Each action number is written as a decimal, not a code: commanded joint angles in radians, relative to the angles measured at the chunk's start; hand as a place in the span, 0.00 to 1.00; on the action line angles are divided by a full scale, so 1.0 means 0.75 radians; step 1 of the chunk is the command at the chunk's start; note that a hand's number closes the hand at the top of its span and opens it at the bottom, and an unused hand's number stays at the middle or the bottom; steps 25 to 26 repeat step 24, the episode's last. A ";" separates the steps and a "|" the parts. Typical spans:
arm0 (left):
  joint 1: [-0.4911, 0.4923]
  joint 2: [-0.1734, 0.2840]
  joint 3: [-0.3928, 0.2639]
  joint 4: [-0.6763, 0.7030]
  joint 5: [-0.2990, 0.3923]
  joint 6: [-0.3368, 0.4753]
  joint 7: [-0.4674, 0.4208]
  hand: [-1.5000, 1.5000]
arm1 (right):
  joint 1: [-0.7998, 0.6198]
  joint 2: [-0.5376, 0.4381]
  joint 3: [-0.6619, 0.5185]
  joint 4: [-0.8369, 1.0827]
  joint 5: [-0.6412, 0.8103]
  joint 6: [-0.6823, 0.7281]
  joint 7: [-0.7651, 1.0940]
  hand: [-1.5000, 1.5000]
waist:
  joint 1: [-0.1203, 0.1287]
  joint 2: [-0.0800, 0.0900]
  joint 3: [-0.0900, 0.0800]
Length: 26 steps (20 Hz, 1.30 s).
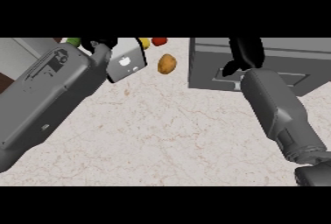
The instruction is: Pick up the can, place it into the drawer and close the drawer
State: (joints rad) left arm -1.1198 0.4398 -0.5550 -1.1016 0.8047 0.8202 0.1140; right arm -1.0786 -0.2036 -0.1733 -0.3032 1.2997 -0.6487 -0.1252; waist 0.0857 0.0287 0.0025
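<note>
Black right hand [244,54] over grey drawer [207,65]; can hidden.

I see my right hand [244,51], black, reaching over the grey metal drawer unit [207,65] at upper right. My left hand [103,45] sits by a silver Apple-logo device. A brown oval potato [167,64] lies on the pale marble counter [161,131].

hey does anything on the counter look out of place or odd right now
Nothing looks spilled or broken. The odd part: no can is visible anywhere. The right hand is up at the grey drawer unit, the left hand is beside a silver Apple-logo device, and a potato lies loose on the counter.
</note>
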 commanded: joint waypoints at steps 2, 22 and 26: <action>0.029 0.025 0.002 -0.076 -0.011 0.002 0.033 0.00 | -0.098 -0.067 -0.038 0.080 -0.005 -0.021 0.014 0.00 | 0.029 0.004 0.000; 0.096 0.053 0.002 -0.199 -0.047 0.035 0.079 0.00 | -0.234 0.008 -0.545 0.130 -0.560 0.365 -0.389 0.00 | 0.023 0.008 0.002; 0.087 0.096 0.027 -0.217 -0.031 0.009 0.117 0.00 | -0.256 -0.004 -0.567 0.141 -0.582 0.412 -0.390 0.00 | 0.022 0.002 0.001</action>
